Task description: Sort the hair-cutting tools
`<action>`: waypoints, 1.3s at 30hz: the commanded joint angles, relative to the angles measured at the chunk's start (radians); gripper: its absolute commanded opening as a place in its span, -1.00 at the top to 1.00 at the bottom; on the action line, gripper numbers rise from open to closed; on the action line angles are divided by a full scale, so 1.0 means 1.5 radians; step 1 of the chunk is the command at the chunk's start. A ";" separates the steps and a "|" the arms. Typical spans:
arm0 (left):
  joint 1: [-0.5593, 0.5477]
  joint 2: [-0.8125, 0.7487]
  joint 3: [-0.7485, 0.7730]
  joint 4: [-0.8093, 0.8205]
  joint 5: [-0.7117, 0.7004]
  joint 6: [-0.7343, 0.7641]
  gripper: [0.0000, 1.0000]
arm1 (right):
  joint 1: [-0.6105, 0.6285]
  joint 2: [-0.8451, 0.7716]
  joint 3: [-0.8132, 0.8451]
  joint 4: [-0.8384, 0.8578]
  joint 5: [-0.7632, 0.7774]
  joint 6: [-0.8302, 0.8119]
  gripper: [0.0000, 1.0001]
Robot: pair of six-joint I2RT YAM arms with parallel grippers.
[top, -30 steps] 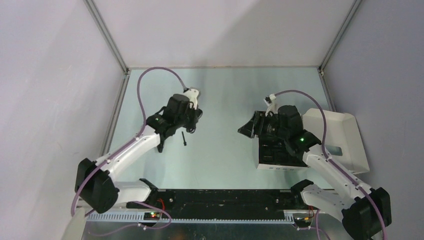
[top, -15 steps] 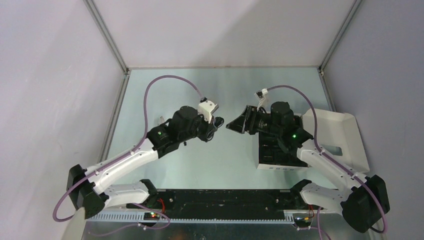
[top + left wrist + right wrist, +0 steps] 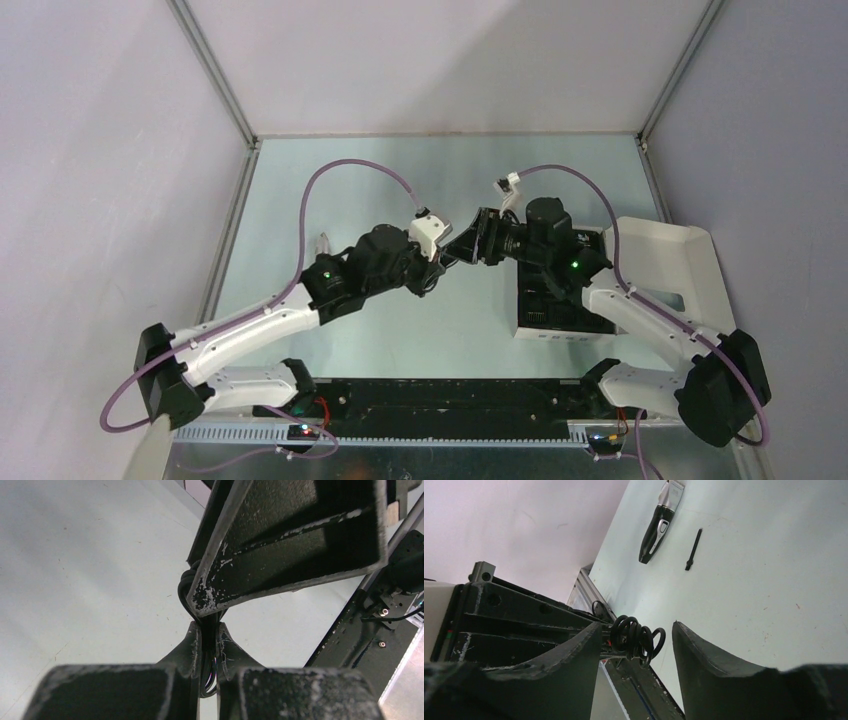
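Hair-cutting tools lie apart: the clipper rests on the table at about 9 o'clock from the two grippers, with the thin brush near it, not touching. The left gripper pinches a black coil between its pressed-together fingertips above mid-table. The right gripper stands spread on either side of that coil, at 10 o'clock from the white box.

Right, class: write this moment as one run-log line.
stage: mid-air handover | left pincer: shut on black coil | right pincer: open around coil | clipper, brush: lying on table
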 commanded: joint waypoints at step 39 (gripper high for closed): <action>0.421 -0.442 -0.152 -0.044 -0.434 -0.028 -0.99 | -0.550 -0.116 -0.002 -0.233 0.318 -0.142 1.00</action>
